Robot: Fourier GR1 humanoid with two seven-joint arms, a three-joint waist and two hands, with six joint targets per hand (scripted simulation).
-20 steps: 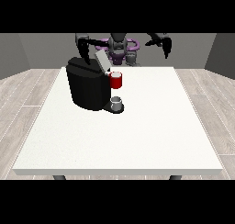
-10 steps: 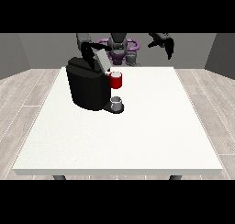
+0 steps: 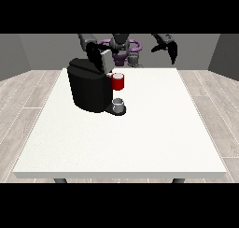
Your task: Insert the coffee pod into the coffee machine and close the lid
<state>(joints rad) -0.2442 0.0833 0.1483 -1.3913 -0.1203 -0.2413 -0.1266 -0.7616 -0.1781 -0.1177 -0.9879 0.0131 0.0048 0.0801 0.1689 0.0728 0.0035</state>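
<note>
Machine [image 3: 89, 89], one; robot hands [image 3: 169, 47] [image 3: 95, 54], two.

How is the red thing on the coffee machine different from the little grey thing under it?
The red thing at the machine is bright red and sits up high against the coffee machine; the grey thing is pale grey and sits low on the machine's black base. The red thing looks a bit bigger than the grey thing. Both are small, round and cup-shaped, at the machine's front, one above the other.

White table [image 3: 140, 143]; grey plank floor [image 3: 18, 96]; grey walls [image 3: 42, 49].
</note>
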